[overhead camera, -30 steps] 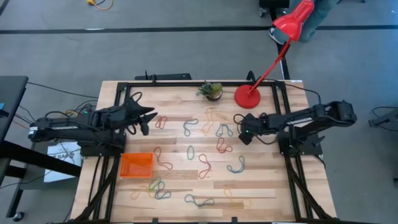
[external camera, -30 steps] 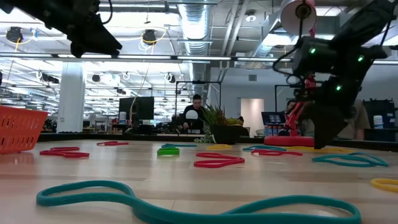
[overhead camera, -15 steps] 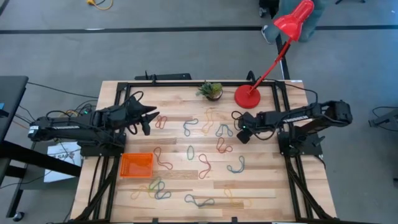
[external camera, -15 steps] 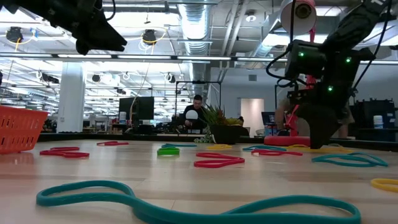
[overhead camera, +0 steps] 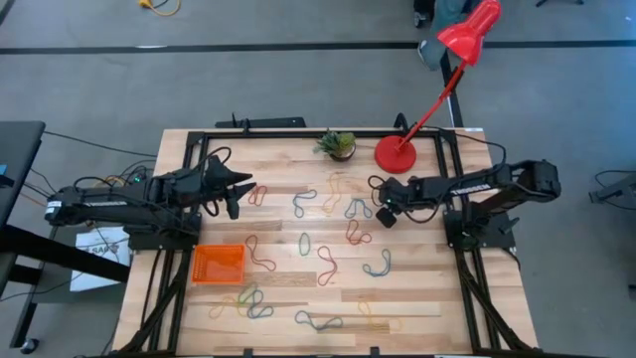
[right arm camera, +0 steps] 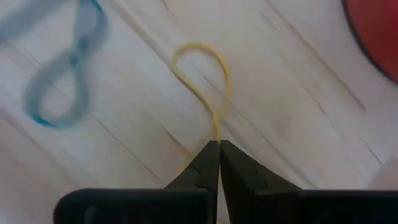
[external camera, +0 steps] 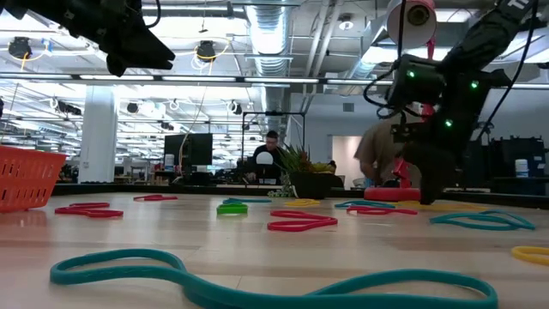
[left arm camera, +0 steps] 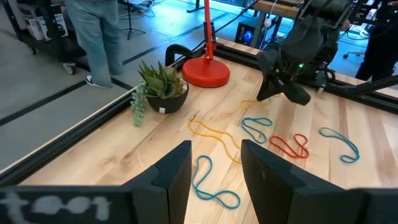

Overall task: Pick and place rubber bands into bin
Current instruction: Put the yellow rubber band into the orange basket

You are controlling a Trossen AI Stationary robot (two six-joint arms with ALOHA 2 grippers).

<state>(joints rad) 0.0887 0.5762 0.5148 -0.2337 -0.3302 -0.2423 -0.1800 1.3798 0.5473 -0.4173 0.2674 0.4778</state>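
Several rubber bands, red (overhead camera: 358, 234), grey-blue (overhead camera: 378, 265), green (overhead camera: 304, 242) and tan (overhead camera: 334, 185), lie flat across the wooden table. The orange bin (overhead camera: 218, 263) stands at the near left. My right gripper (overhead camera: 380, 212) points down at the table near the lamp base and is shut on a yellow rubber band (right arm camera: 200, 74). My left gripper (overhead camera: 238, 189) hangs open above the table's left side, beside a red band (overhead camera: 256, 195), with nothing between its fingers (left arm camera: 180, 180). My right gripper pinches the yellow rubber band between its two fingertips (right arm camera: 210, 163), where the loop's two strands run together (right arm camera: 216, 127). The fingers come from above, pointing down. The band's free loop (right arm camera: 186, 59) lies flat on the wood ahead of the fingers.
A round red lamp base (overhead camera: 396, 154) and a small potted plant (overhead camera: 338, 145) stand at the table's far edge. A black frame rail (overhead camera: 452, 169) runs along the table's sides. A grey-blue band (right arm camera: 62, 81) lies close to the held one. People show in the room behind.
My right gripper has moved a little toward the table's left edge, away from the rail, staying low over the table, and its fingers have shut on the yellow band.
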